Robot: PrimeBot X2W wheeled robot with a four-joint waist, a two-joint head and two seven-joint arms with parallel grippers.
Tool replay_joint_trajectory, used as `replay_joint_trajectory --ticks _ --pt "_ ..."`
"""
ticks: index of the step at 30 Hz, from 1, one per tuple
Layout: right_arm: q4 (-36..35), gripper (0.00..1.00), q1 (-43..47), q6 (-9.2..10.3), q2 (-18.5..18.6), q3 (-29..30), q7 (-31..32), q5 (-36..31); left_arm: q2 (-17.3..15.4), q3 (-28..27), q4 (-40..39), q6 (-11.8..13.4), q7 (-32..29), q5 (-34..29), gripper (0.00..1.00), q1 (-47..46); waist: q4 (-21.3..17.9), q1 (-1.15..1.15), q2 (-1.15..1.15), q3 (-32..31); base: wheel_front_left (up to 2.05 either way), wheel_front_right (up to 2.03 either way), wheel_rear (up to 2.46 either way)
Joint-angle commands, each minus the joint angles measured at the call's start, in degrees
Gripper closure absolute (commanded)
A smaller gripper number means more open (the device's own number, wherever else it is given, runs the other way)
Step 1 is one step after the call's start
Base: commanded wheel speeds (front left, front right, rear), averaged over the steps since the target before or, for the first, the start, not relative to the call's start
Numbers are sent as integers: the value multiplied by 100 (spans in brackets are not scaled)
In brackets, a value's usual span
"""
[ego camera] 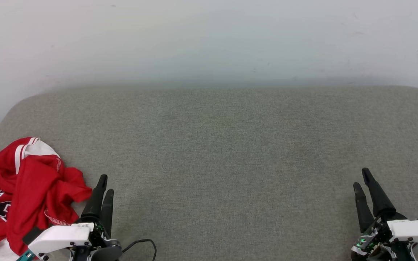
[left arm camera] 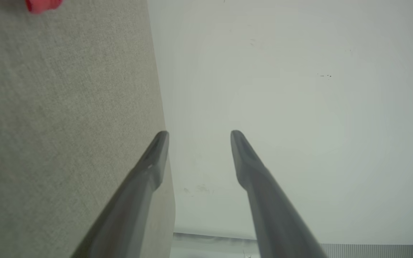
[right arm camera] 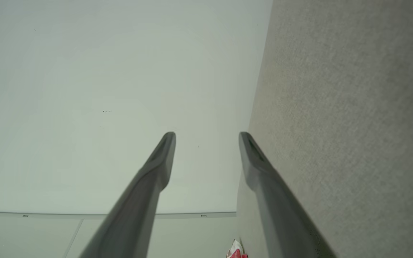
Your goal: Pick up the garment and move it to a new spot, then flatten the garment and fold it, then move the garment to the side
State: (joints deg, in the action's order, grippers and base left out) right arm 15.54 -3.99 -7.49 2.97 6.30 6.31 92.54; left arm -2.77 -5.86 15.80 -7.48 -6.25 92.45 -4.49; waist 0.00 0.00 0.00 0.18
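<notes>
Garment (ego camera: pixel 31 188) not yet picked up; all steps are judged to remain.
It is seen crumpled at the near-left corner of the grey tabletop (ego camera: pixel 230 163), just beside the left jaws; the left jaws and the right jaws are open and empty.

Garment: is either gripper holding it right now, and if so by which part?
Nothing is held. The left gripper and right gripper both stand open and empty; the garment lies crumpled on the grey surface beside the left one.
</notes>
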Motion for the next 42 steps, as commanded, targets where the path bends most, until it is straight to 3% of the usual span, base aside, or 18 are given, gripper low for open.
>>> replay_joint_trajectory --ticks 1,15,24,30,42 --pt "-144 0 -105 0 2 -36 -26 -41 -7 56 -138 -1 48 -19 0 -122 -1 0 0 1 0 0 0" --pt "-628 0 2 0 42 -284 -407 -238 -8 458 -643 -1 452 -199 0 -161 -3 0 0 -6 0 0 0" --pt "-842 0 56 0 142 -402 -664 -665 -9 619 -902 -1 670 -723 0 -116 -1 0 0 -16 0 0 0" --pt "-906 0 80 0 200 -440 -809 -1274 -10 693 -952 -1 805 -1350 0 -83 -4 0 0 -23 0 0 0" --pt "-1029 0 134 0 198 -390 -979 -3115 -11 747 -1007 -1 1049 -2981 0 -50 1 0 0 -52 0 0 0"
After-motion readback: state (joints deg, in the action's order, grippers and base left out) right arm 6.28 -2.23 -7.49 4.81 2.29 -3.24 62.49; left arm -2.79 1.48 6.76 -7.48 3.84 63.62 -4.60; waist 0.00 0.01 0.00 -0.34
